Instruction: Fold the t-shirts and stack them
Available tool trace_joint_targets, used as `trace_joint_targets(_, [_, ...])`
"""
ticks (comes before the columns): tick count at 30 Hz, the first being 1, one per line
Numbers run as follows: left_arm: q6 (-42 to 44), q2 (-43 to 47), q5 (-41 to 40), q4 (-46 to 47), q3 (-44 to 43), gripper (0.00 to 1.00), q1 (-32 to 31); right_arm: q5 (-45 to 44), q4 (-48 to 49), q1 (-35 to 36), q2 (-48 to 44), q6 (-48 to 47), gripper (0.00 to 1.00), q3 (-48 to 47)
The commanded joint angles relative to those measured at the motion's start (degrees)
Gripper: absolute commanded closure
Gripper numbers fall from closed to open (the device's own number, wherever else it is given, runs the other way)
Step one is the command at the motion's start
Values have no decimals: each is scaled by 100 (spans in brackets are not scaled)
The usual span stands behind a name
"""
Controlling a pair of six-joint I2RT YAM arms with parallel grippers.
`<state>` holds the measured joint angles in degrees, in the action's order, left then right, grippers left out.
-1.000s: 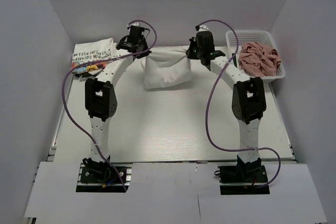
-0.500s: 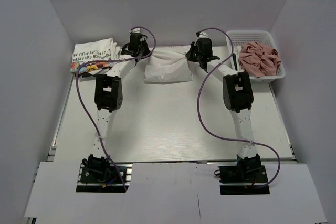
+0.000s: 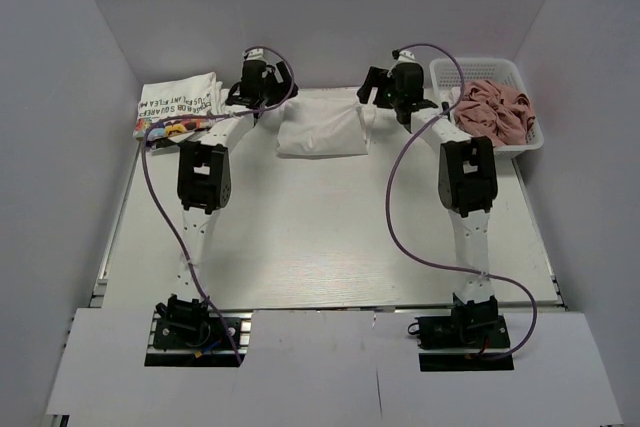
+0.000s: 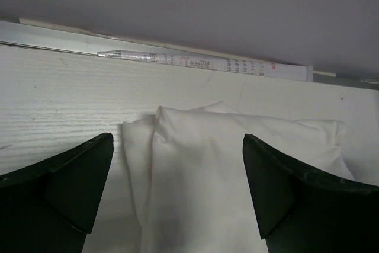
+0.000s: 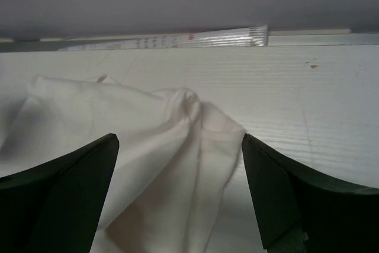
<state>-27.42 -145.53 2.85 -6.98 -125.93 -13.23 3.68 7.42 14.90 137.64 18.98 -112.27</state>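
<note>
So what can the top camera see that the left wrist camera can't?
Only the top view shows the pink tee in the basket, the printed tees stacked at the far left, and the left arm and right arm whole. Only the left wrist view shows a strip with tiny print along the table's far edge, and the left jaws up close, open. Both show the white tee lying on the table.
</note>
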Motion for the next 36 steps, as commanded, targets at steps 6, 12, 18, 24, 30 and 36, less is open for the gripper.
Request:
trace_joint_targets(6, [-87,1265,847,339,789,0,-197,1732,400,347,-1539,483,10,935])
trace_joint_targets(12, [-492,1036,1157,259,1218,0,-381,1697,769,541,-1188,1326,10,1136])
trace_joint_targets(18, [-615,860,954,-39,1492,0,-505,1393,805,549,-607,2249,10,1153])
trace_joint_targets(24, [-563,1272,796,-198,2421,0,-557,486,567,426,-1371,2593,10,3619])
trace_joint_targets(30, [-501,2018,971,-425,3784,0,-785,660,260,505,-2241,2295,10,5169])
trace_joint_targets(36, [-501,3406,972,-383,5709,0,-1233,705,366,874,-3847,1925,10,6952])
